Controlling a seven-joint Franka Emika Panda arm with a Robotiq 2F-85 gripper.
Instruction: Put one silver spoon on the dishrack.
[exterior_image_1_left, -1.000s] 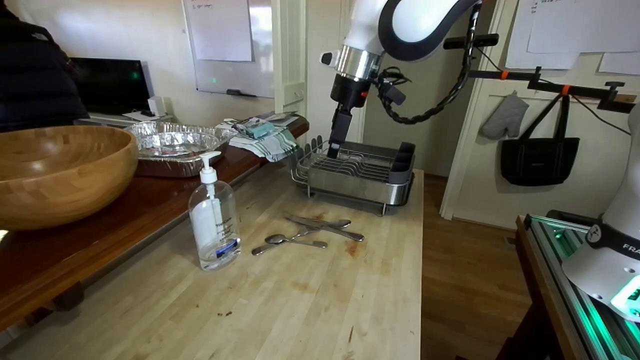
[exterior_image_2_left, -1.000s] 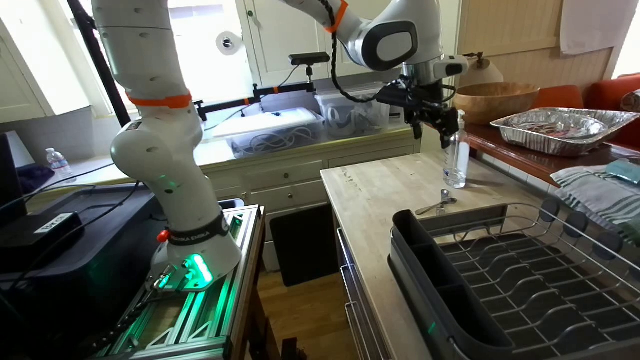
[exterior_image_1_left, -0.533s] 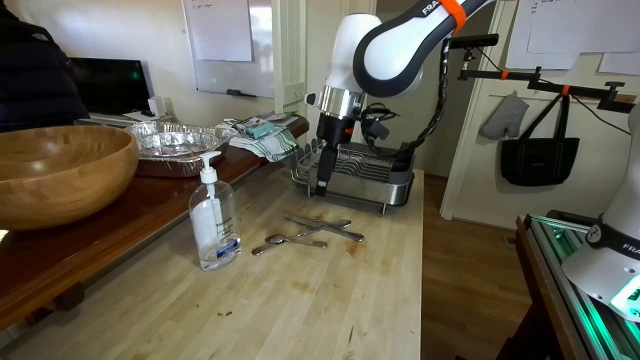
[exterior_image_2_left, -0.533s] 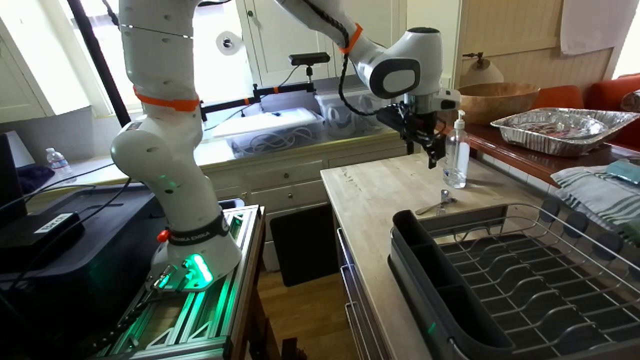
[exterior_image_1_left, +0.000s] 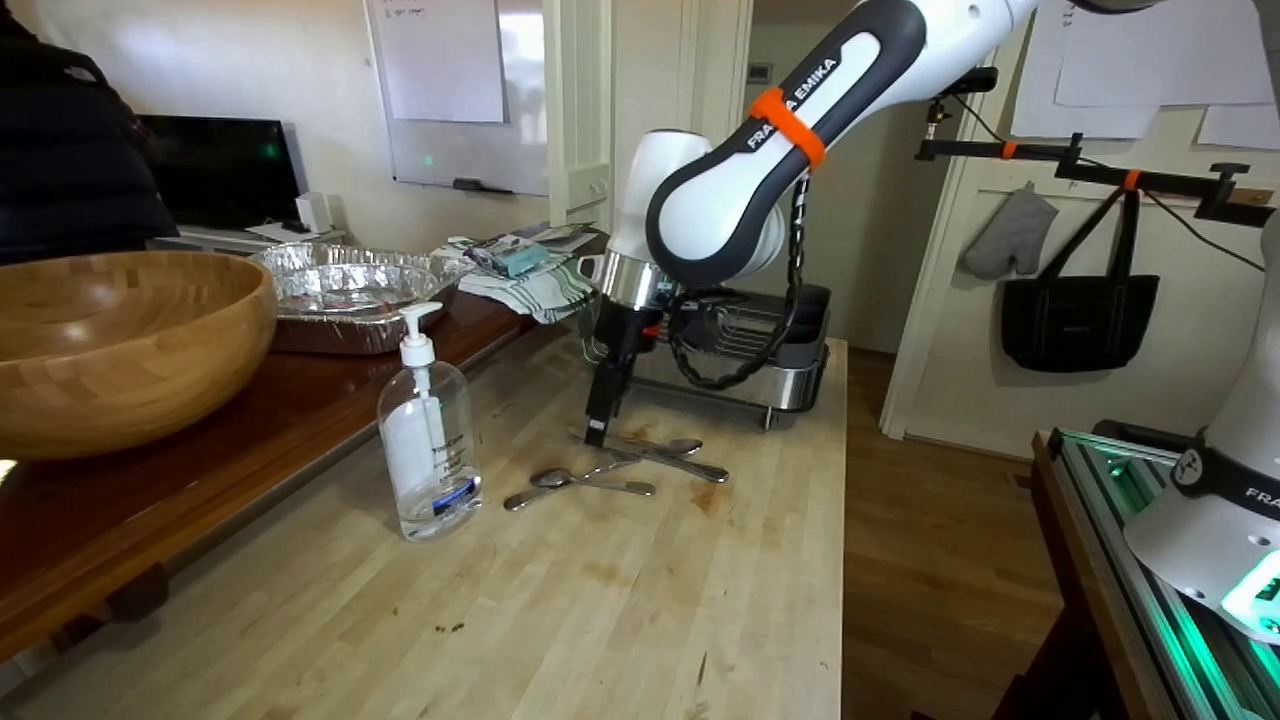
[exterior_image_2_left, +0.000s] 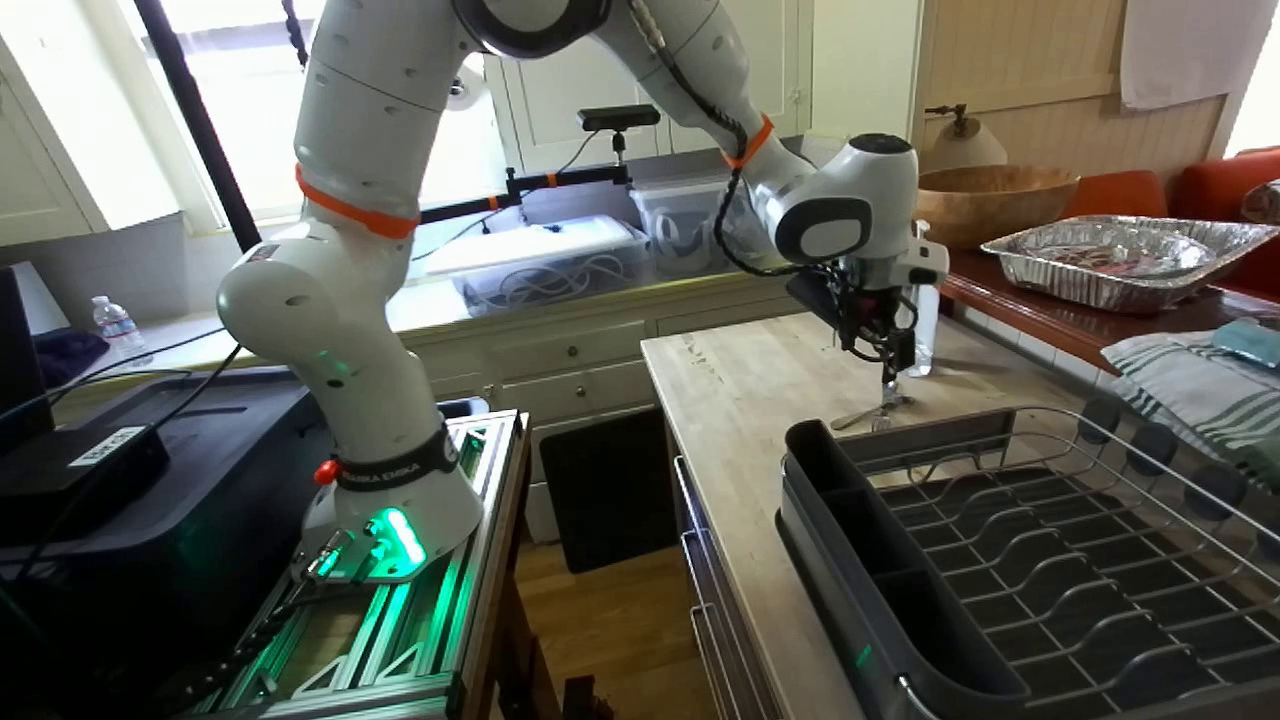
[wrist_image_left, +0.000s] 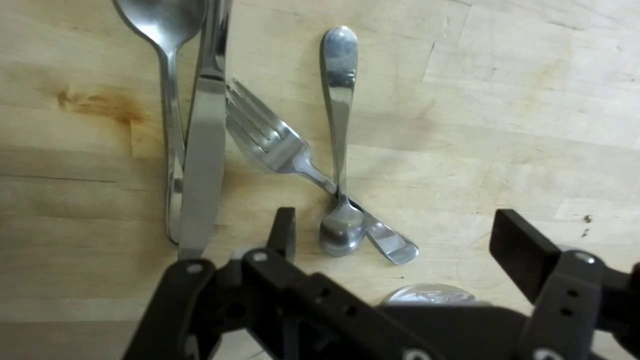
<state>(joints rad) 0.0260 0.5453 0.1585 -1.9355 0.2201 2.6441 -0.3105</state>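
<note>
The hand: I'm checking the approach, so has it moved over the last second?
Yes: against the dishrack in an exterior view, the hand has moved down and picture-left, toward the knife.

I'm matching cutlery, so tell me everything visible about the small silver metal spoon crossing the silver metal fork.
The small silver metal spoon has a shiny handle widening to a rounded end, a slim neck and an oval bowl. It lies on the pale wooden tabletop, its neck passing over the handle of the silver metal fork, apparently touching it. Its handle points toward the wrist view's top; which way the bowl faces is unclear. The black tool isn't holding it.
</note>
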